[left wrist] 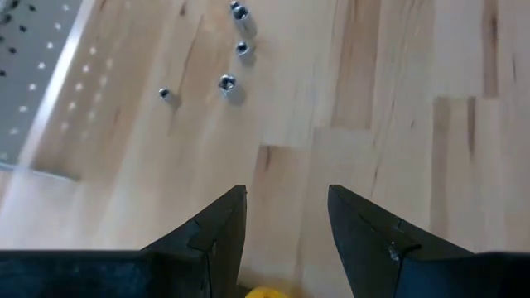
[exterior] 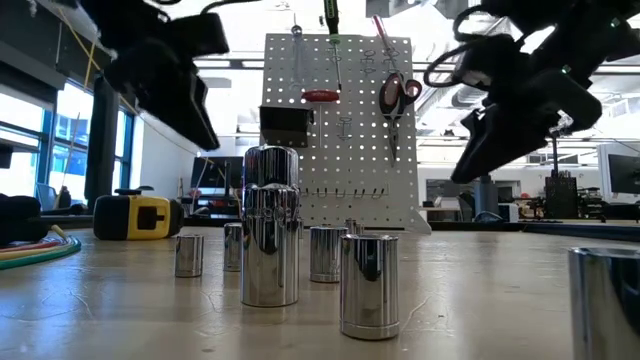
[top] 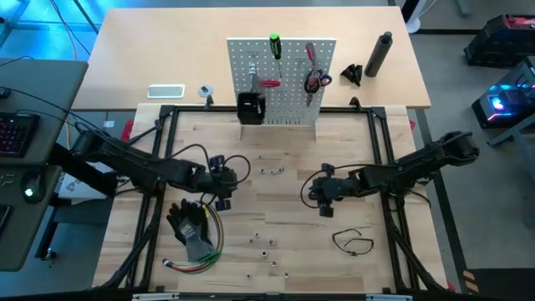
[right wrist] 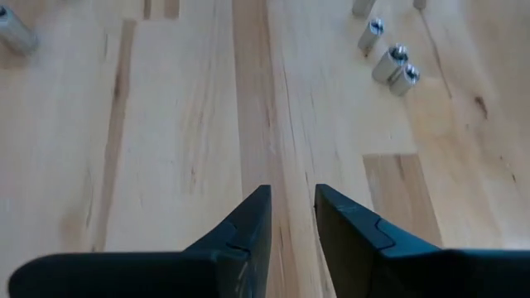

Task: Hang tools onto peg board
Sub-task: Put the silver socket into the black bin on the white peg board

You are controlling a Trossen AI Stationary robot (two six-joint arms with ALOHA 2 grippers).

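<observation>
The peg board [top: 284,100] stands upright at the table's far edge. On it hang a green screwdriver [top: 274,46], a red-handled one [top: 269,83] and red scissors [top: 315,80], beside a black bin [top: 251,107]. My left gripper [left wrist: 287,192] is open and hangs above the yellow tape measure [exterior: 138,215], which rests on the table. A sliver of the tape measure [left wrist: 263,292] shows below the fingers. My right gripper [right wrist: 292,190] is narrowly open over bare wood at centre right, with nothing between its fingers. Small metal bits [top: 269,170] and a thin black loop [top: 353,241] lie loose on the table.
Black gloves [top: 191,226] and coloured wires [top: 196,259] lie at the near left. More chrome bits [top: 263,242] stand near the front edge. Behind the board are a phone [top: 165,91] and a dark cylinder [top: 380,54]. A black frame [top: 167,117] borders the table.
</observation>
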